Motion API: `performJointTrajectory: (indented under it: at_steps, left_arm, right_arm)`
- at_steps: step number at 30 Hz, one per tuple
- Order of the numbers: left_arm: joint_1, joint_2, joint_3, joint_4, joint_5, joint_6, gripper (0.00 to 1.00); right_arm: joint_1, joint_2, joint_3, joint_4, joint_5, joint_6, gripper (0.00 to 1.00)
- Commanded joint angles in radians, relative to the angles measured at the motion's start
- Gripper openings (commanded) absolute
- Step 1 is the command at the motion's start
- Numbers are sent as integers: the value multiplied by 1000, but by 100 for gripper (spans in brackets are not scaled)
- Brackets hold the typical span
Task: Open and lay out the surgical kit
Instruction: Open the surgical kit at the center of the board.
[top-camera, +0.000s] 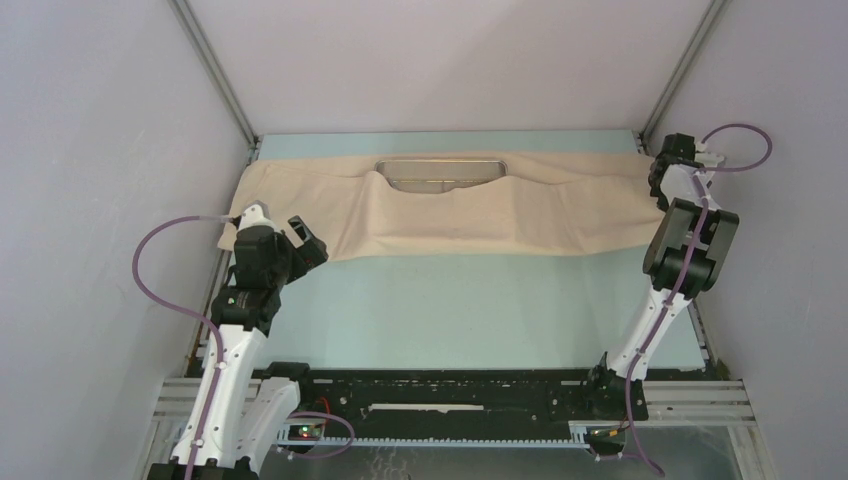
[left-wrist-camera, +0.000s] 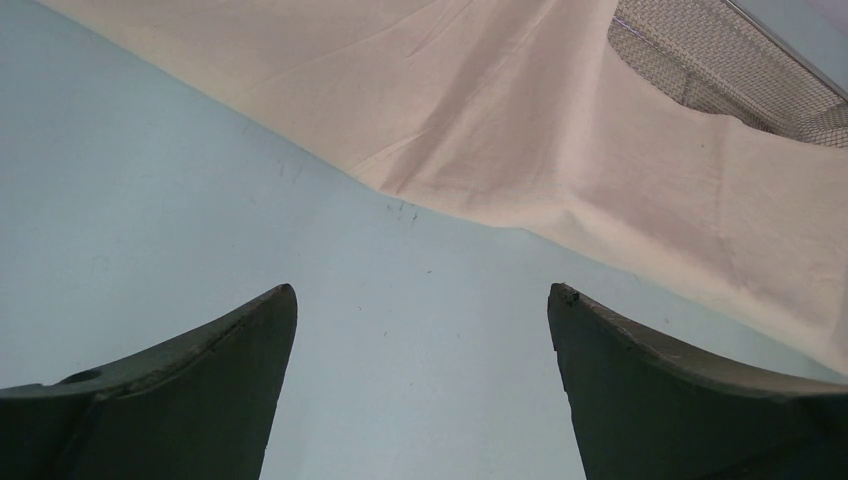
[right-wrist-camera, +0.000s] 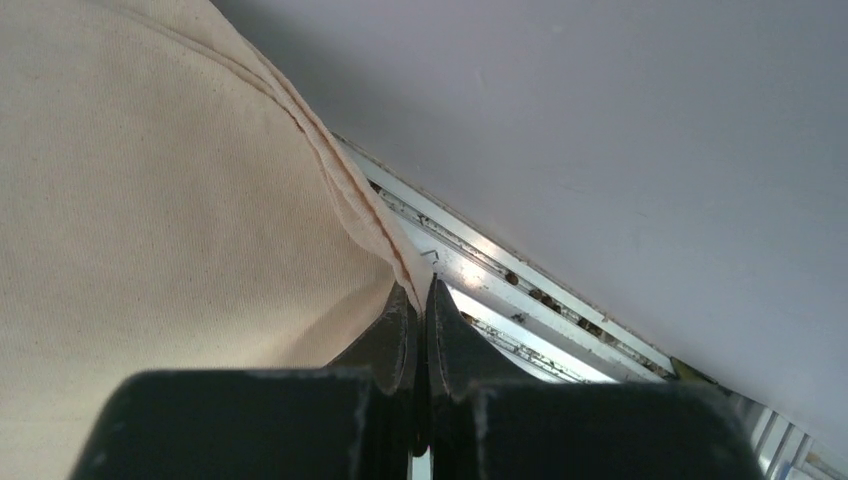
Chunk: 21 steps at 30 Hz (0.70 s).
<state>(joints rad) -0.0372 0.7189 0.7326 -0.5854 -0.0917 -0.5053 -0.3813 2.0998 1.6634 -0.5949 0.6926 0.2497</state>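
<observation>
Grey walls enclosed a pale blue tabletop (top-camera: 450, 300). The beige cloth wrap (top-camera: 560, 215) lay spread along its far edge, draped partly over the steel mesh tray (top-camera: 440, 172) at the far middle. The left gripper (top-camera: 303, 240) hung wide open by the cloth's near-left corner. The right gripper (right-wrist-camera: 422, 300) pinched the hem at the far-right corner.

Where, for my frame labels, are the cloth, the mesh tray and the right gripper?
cloth (top-camera: 450, 220): top view, its flat middle.
mesh tray (left-wrist-camera: 700, 50): left wrist view, its wire wall.
right gripper (right-wrist-camera: 424, 290): right wrist view, between its fingertips.
</observation>
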Motion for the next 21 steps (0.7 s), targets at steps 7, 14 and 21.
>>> performJointTrajectory:
  at_steps: [7,14,21]
  left_arm:
    - [-3,-8,-19,35,19,-1,100]
    - [-3,11,-5,32,39,-21,100]
    - [-3,46,42,30,49,-49,100]
  right_arm:
    - [-37,-1,76,-49,24,28,0]
    - [-45,21,116,-115,16,84,45]
    - [-29,-48,118,-157,-61,191,100]
